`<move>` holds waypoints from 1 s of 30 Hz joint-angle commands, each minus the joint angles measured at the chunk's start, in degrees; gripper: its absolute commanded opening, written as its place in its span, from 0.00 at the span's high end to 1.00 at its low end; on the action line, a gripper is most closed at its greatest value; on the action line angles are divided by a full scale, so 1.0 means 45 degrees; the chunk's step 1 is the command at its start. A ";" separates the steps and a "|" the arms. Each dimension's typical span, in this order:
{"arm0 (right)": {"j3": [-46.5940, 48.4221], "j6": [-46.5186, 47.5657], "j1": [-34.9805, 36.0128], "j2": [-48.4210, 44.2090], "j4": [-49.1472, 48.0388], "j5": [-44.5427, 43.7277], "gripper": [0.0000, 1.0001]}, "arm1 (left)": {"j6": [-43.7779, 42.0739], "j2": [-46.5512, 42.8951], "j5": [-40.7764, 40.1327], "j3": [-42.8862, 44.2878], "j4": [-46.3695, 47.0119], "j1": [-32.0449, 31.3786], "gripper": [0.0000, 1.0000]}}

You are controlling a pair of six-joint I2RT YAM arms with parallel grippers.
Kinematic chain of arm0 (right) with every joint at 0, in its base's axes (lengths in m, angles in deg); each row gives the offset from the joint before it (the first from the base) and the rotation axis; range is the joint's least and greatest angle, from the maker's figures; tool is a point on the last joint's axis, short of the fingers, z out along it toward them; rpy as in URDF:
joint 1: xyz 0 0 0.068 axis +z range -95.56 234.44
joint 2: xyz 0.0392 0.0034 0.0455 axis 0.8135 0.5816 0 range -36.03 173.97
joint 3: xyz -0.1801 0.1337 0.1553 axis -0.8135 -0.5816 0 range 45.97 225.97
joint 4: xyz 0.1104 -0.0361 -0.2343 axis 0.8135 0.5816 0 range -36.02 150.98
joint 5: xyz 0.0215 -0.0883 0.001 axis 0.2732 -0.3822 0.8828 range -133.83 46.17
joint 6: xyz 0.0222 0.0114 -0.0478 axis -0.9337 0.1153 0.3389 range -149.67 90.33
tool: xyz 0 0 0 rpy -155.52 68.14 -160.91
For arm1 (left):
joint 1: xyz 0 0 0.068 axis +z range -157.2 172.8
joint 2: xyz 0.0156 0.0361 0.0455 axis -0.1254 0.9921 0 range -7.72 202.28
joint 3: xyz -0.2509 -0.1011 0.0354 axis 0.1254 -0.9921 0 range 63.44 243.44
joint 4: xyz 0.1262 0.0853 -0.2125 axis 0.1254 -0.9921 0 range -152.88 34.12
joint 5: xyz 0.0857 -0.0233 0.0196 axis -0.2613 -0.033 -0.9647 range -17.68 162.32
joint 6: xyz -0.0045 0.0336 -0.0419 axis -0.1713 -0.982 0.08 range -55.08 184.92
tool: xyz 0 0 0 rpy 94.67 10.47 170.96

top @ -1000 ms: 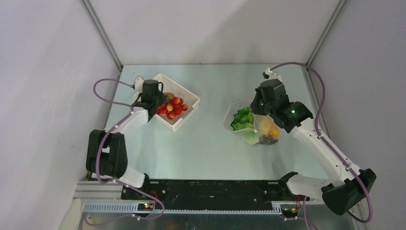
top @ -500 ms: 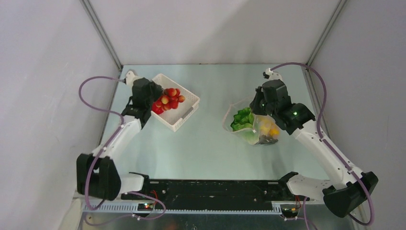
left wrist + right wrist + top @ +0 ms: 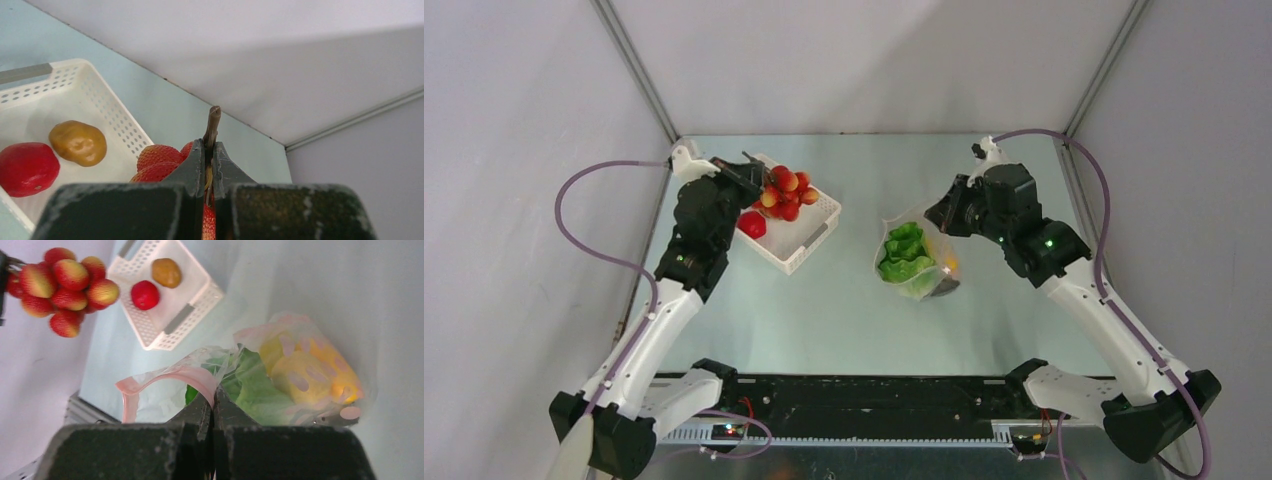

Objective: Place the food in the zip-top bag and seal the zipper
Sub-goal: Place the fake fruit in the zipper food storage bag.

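The left arm's [image 3: 686, 262] jaws were clenched on the brown stem [image 3: 213, 120] of the strawberry bunch [image 3: 786, 190], hanging over the far-left white basket [image 3: 804, 252]. The zip-top bag [image 3: 914, 262] lay well to its right on the counter [image 3: 854, 310]. The right arm's [image 3: 1069, 275] clenched jaws pinched its pink zipper [image 3: 167, 374] up, and the mouth seemingly gaped leftward toward the bunch.

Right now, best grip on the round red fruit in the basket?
Across its middle, straight down from above: the red fruit is round and sits low on the basket floor, whose walls block a sideways approach. Brown piece lies beside it.
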 commanded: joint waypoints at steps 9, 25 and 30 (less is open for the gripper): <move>0.0078 -0.1213 -0.0431 0.0736 -0.0506 -0.0108 0.99 | -0.0774 -0.0970 0.2114 0.0197 0.1610 -0.1074 1.00; -0.0193 0.1993 -0.0488 0.0382 0.1164 0.0961 0.56 | -0.1726 -0.0382 0.2921 0.1127 0.2042 -0.2971 1.00; -0.0405 0.2313 0.0520 0.0005 0.2318 0.0105 0.58 | -0.1816 -0.0327 0.2623 0.1073 0.1761 -0.3036 1.00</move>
